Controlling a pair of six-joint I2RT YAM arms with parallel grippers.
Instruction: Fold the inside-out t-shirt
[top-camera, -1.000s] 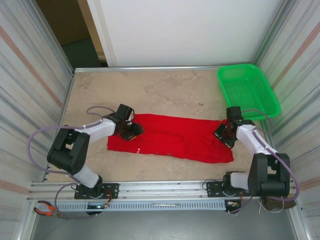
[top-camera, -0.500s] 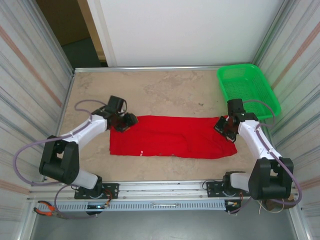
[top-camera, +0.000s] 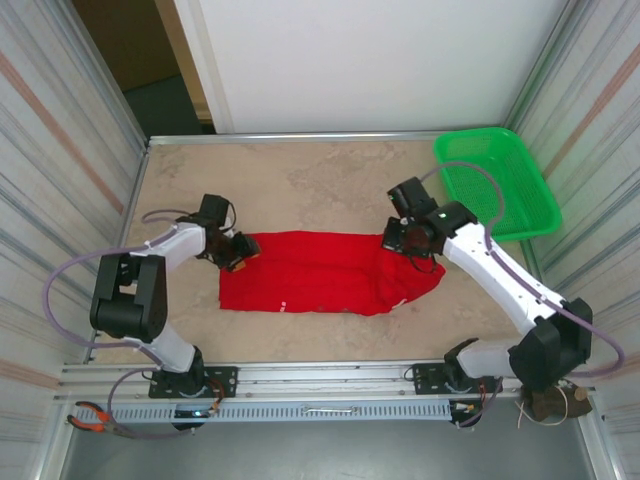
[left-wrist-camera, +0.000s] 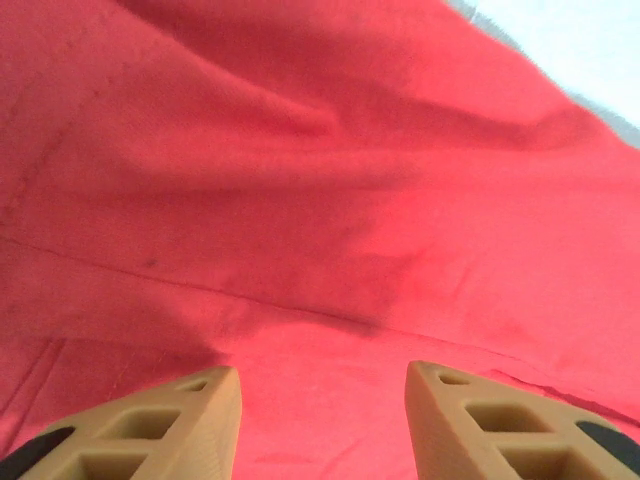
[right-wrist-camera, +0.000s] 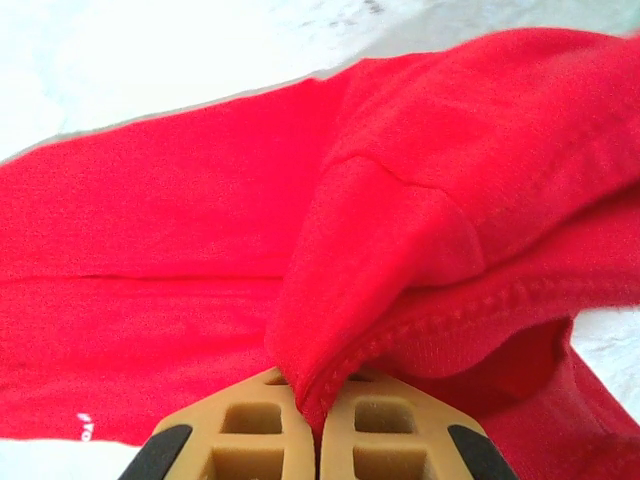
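The table (top-camera: 300, 170) is carrying the red t-shirt (top-camera: 310, 272), lying as a long band across its middle. The green basket (top-camera: 495, 180) is sitting at the far right corner. The right gripper (right-wrist-camera: 318, 400) is pinching the shirt's right end, holding it doubled over leftward. The left gripper (left-wrist-camera: 322, 385) is hovering over the left end, its 2 fingers spread apart.
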